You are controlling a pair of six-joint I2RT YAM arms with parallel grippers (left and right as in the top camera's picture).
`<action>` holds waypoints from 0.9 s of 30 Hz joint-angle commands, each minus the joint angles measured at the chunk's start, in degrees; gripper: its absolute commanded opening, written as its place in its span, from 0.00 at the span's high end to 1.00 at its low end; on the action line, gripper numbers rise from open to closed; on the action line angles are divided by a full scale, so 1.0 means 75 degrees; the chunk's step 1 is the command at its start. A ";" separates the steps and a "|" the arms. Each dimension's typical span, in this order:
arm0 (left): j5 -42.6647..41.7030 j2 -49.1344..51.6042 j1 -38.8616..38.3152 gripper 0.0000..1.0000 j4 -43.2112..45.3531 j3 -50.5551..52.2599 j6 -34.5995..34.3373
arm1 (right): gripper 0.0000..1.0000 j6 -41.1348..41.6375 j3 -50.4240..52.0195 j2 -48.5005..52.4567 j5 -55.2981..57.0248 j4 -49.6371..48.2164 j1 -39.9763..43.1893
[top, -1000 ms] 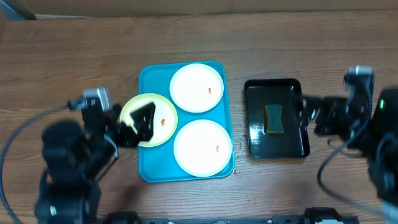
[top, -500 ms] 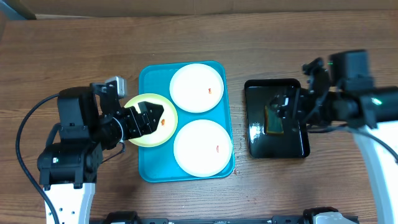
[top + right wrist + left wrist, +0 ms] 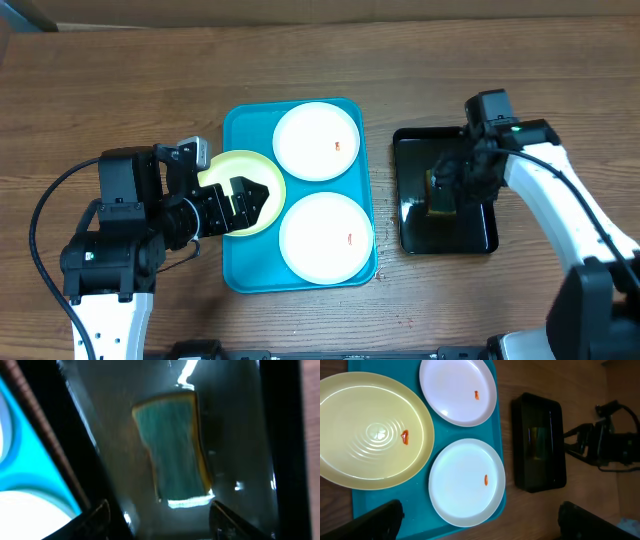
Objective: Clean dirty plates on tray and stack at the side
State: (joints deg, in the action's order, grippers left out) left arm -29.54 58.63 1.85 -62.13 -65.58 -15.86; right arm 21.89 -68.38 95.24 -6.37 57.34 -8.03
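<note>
The turquoise tray (image 3: 238, 272) holds three plates. A white plate (image 3: 316, 141) lies at its far end and a second white plate (image 3: 326, 237) at its near end, each with a small orange-red smear. The pale yellow-green plate (image 3: 225, 168) overhangs the tray's left rim. My left gripper (image 3: 252, 202) hovers open and empty over it. The left wrist view shows the yellow-green plate (image 3: 370, 435) with a smear, both white plates (image 3: 457, 390) (image 3: 466, 481), the tray (image 3: 415, 510) and my open jaws (image 3: 480, 522). My right gripper (image 3: 447, 185) is open above a green-and-yellow sponge (image 3: 172, 450).
A glossy black tray (image 3: 470, 235) stands right of the turquoise tray and holds the sponge; it also shows in the left wrist view (image 3: 538, 442). The brown wooden table (image 3: 120, 90) surrounds both trays. Cables hang from both arms.
My left gripper has slid slightly right over the yellow-green plate. My right arm has swung left and down, over the sponge in the black tray.
</note>
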 commanded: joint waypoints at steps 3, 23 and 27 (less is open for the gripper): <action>0.0012 0.0017 -0.0052 0.00 0.0023 -0.0184 0.0256 | 0.36 -0.0128 0.0111 0.0685 0.0192 -0.0600 -0.0029; -0.0015 0.0017 -0.0052 0.00 -0.0029 -0.0184 0.0256 | 0.96 -0.0082 0.0673 0.1448 0.0274 -0.1370 -0.0003; -0.0015 0.0017 -0.0052 0.00 -0.0029 -0.0184 0.0256 | 0.96 -0.0093 -0.0149 0.1207 0.0271 -0.0493 -0.0003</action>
State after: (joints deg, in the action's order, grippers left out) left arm -29.56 58.63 1.85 -62.24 -65.63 -14.81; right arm 20.99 -65.32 105.49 -4.49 51.03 -8.01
